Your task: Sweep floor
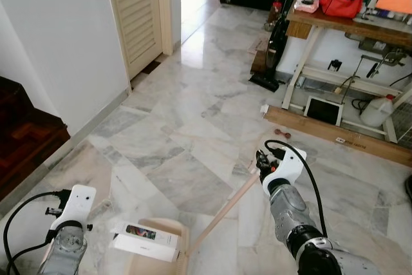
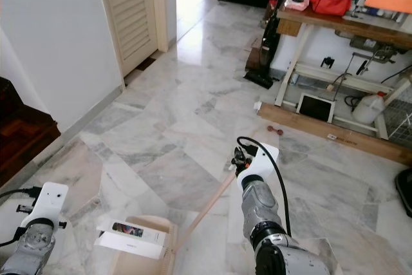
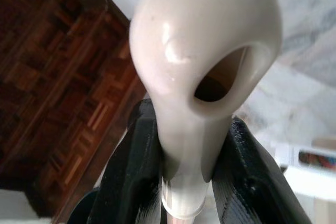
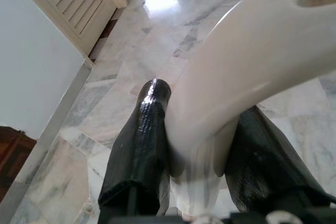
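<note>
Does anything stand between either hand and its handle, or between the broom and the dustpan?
Nothing separates hands and handles: the left hand is shut on the broom handle, the right hand on the dustpan handle. A white box lies across the dustpan, where sweepings would go.

dustpan handle: long pale wooden stick, slanted over the marble floor, running from near the right arm down toward the dustpan
broom grip (image 4: 247, 72): glossy cream plastic end with a hanging hole, clamped between two black fingers
dustpan (image 1: 158, 252): beige, on the floor at the near edge, a white box lying in it
dustpan grip (image 3: 202, 61): cream looped top with an oval hole, pinched between black fingers
</note>
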Robot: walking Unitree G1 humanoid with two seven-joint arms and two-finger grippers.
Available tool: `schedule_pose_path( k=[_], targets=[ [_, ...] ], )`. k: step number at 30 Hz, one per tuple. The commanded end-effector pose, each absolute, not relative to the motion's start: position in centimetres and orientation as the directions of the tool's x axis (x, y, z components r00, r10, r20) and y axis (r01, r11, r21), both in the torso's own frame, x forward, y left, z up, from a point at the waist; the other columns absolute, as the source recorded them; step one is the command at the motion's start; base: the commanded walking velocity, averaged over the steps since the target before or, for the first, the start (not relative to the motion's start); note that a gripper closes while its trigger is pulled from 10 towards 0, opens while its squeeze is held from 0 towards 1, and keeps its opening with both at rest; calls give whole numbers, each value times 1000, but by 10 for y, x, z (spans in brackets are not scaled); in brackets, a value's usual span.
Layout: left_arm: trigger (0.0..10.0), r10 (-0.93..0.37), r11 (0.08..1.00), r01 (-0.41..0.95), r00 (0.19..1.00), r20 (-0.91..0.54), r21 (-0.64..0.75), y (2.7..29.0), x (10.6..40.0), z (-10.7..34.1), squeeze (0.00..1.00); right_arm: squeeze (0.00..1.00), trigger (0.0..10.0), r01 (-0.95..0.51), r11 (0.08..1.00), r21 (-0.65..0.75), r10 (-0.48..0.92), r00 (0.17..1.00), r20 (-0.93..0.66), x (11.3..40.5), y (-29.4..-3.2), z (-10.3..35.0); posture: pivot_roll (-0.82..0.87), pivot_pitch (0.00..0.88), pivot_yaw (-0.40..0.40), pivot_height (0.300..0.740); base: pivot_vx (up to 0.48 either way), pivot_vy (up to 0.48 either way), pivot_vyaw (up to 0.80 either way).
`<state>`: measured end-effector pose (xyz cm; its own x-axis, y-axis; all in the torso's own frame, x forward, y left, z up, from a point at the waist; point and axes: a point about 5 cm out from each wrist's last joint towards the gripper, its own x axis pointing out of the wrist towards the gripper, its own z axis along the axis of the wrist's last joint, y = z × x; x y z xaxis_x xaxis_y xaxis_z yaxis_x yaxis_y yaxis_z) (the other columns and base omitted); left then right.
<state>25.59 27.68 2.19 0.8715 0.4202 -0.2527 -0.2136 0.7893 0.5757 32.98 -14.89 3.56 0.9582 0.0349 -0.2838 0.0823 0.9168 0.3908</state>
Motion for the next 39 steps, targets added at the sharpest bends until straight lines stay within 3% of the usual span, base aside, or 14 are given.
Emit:
schedule_pose_path(
  k=[1, 7, 21, 29, 39],
  targets=[
    [10000, 410, 777, -253, 898, -159, 577, 272, 262, 34, 0, 0, 10000, 81, 915, 395, 20, 969, -245, 335, -152, 43, 153, 0, -85, 740, 0, 0, 0],
    [10000, 388, 828, -332, 921, -34, 453, 259, 264, 45, 0, 0, 10000, 80, 918, 388, 14, 972, -234, 336, -153, 45, 150, 0, -88, 740, 0, 0, 0],
    [10000, 345, 904, -317, 937, -51, 286, 238, 255, 30, 0, 0, 10000, 37, 946, 324, 27, 981, -192, 335, -155, 48, 137, 0, -92, 740, 0, 0, 0],
    [10000, 347, 906, -321, 936, -50, 274, 237, 252, 27, 0, 0, 10000, 38, 952, 303, 21, 982, -189, 335, -158, 49, 134, 0, -100, 740, 0, 0, 0],
    [10000, 251, 953, -243, 968, -21, 182, 215, 258, 29, 0, 0, 10000, 5, 983, 181, 21, 990, -141, 334, -166, 53, 129, 0, -132, 740, 0, 0, 0]
  ],
)
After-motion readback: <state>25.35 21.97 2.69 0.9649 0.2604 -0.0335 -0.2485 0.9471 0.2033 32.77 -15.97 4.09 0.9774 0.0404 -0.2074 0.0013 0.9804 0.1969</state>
